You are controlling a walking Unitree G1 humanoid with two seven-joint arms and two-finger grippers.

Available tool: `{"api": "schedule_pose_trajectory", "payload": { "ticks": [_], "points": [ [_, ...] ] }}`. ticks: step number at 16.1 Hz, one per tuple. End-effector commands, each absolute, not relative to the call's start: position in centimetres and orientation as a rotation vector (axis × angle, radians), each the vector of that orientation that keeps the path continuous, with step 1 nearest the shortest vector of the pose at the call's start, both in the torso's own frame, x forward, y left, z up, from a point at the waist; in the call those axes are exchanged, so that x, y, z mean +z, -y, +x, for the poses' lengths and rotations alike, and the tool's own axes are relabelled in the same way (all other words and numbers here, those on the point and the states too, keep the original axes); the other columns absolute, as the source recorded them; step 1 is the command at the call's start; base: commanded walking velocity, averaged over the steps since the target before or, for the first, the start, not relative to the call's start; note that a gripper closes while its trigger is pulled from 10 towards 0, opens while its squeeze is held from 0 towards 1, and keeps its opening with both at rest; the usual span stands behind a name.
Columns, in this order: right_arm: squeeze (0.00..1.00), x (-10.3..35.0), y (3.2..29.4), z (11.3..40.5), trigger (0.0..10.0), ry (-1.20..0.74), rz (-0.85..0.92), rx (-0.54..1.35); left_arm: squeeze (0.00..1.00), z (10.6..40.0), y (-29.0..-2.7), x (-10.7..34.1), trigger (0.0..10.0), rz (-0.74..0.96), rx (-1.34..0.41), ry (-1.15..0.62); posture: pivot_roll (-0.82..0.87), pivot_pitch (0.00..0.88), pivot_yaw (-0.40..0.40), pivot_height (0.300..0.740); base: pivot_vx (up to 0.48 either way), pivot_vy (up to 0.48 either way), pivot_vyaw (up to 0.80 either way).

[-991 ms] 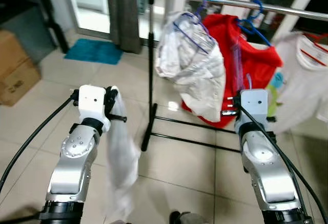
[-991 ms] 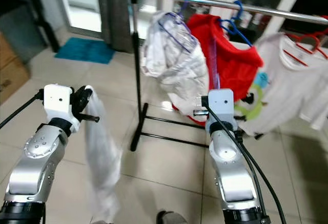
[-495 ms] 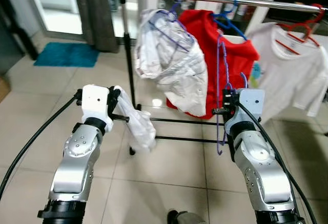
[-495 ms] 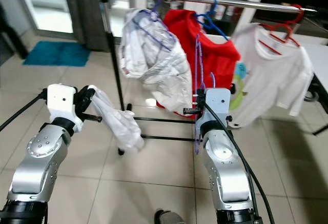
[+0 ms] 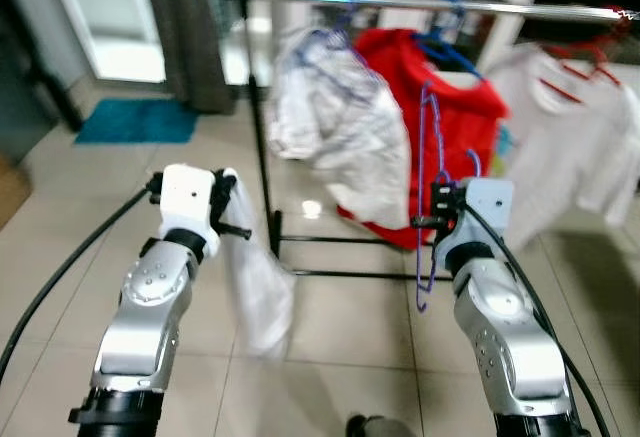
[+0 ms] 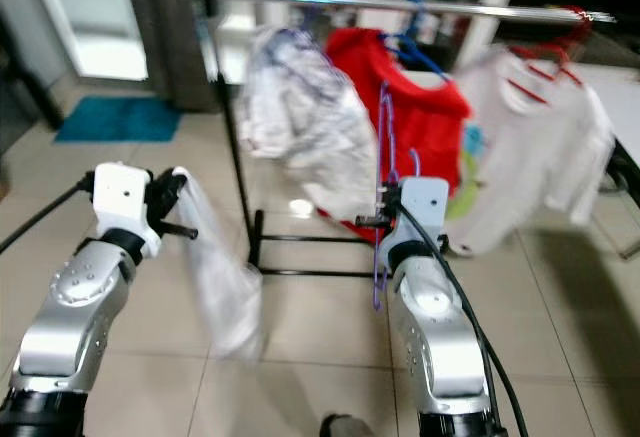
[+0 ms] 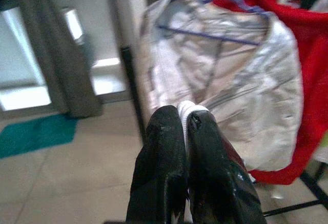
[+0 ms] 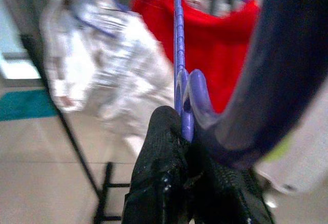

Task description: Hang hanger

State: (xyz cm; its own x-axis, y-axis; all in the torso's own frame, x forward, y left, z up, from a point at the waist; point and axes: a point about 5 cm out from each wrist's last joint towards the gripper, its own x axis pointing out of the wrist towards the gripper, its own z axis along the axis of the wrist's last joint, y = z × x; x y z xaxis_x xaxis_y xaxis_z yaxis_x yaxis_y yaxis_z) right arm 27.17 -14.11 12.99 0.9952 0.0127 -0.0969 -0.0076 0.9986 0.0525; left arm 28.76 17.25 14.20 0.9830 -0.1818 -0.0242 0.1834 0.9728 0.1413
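So the right gripper (image 8: 187,147) has its two black fingers (image 8: 161,172) pinched tight on a purple hanger (image 5: 428,197), and in the right wrist view the plastic sits right in the seam between them, with the hook curling just past the fingertips and one thin bar running up and away from the grip. From the head views the hanger stands roughly upright in front of the right arm, its frame overlapping the red shirt (image 5: 455,127) behind it, below the rail (image 5: 430,2) and not touching it.

The left gripper (image 7: 187,126) is squeezed together on a white cloth (image 5: 255,287); a small fold of it pokes out between the fingertips and the rest droops down beside the left arm toward the tiled floor (image 5: 340,347).

On the rack there's a crumpled white garment (image 5: 335,127) on its own purple hanger, then the red shirt on a blue one, then a white t-shirt (image 5: 575,132) further right. A teal mat (image 5: 135,120) lies near the curtain (image 5: 185,32) on the left. It's all pretty blurry
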Motion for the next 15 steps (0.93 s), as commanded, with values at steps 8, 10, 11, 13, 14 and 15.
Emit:
{"api": "schedule_pose_trajectory", "payload": {
  "ticks": [8, 10, 11, 13, 14, 15],
  "points": [
    [0.0, 13.3, 14.8, 27.1, 10.0, -0.115, -0.066, -0.039, 0.0, 29.3, -16.3, 15.0, 10.0, 0.111, -0.231, 0.013, -0.07, 0.012, 0.012, 0.74, 0.0, 0.0, -0.8],
    [0.0, 13.1, 15.2, 27.1, 10.0, -0.131, -0.02, -0.067, 0.0, 29.1, -16.4, 15.1, 10.0, 0.101, -0.212, 0.048, -0.06, 0.015, 0.003, 0.74, 0.0, 0.0, -0.8],
    [0.0, 13.2, 15.3, 27.2, 10.0, -0.132, 0.037, -0.094, 0.0, 29.1, -16.8, 15.3, 10.0, 0.108, -0.175, 0.076, -0.06, 0.015, 0.002, 0.74, 0.0, 0.0, -0.8],
    [0.0, 13.7, 15.5, 27.5, 10.0, -0.1, -0.013, -0.135, 0.0, 29.0, -17.1, 15.5, 10.0, 0.093, -0.174, 0.092, -0.06, 0.021, 0.0, 0.74, 0.0, 0.0, -0.78],
    [0.0, 13.6, 15.5, 27.5, 10.0, -0.105, -0.017, -0.118, 0.0, 28.8, -17.0, 15.6, 10.0, 0.093, -0.205, 0.094, -0.05, 0.019, -0.002, 0.74, 0.0, 0.0, -0.77],
    [0.0, 13.4, 15.7, 27.4, 10.0, -0.112, -0.066, -0.175, 0.0, 28.8, -17.1, 15.5, 10.0, 0.101, -0.188, 0.08, -0.05, 0.019, -0.002, 0.74, 0.0, 0.0, -0.77]
  ]
}}
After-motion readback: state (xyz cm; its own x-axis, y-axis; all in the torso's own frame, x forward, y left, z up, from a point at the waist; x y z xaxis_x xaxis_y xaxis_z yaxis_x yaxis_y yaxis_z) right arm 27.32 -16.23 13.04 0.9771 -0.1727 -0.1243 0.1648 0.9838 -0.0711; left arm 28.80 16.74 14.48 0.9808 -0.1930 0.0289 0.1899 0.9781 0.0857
